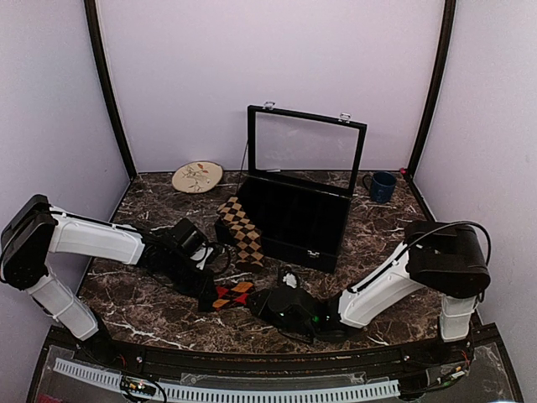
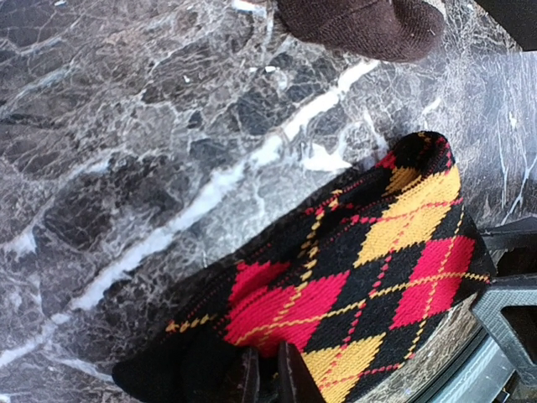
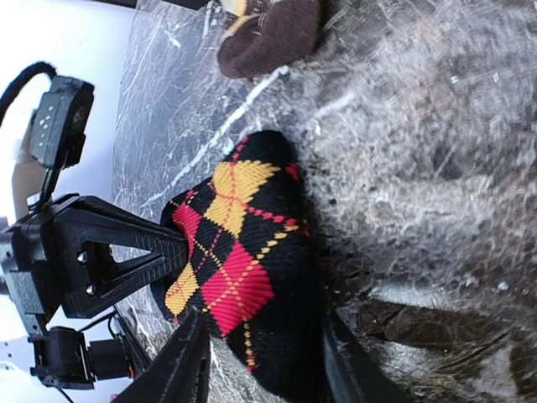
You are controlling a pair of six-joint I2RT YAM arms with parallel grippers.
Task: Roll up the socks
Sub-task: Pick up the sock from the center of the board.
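**Sock-rolling station: items on the marble surface**

1. Red sock (image 1: 231, 294). Argyle in red, orange and black. It lies bunched at the front centre of the surface (image 1: 151, 312), between the two arms. No label or lettering can be made out on the knit.
2. Tan sock (image 1: 242, 231). Tan-brown and black diamonds, stretched out flat. It lies just behind the red sock and is not touching it. Its far end lies against the left side of the black case, and its dark brown end points toward the red sock.
3. Left pincer (image 2: 267, 375). The fingers are pressed nearly together, nipping the dark edge of the red sock at its left end.
4. Right pincer (image 3: 264, 353). The fingers are spread, one on each side of the red sock's right end and close against the fabric. Whether they bear on it cannot be told.
5. Black case (image 1: 289, 220). Glass lid raised upright, standing at rear centre.
6. Blue mug (image 1: 383, 186). To the right of the case, near the back wall.
7. Round plate (image 1: 197, 176). At rear left, cream with a drawn motif too small to read.
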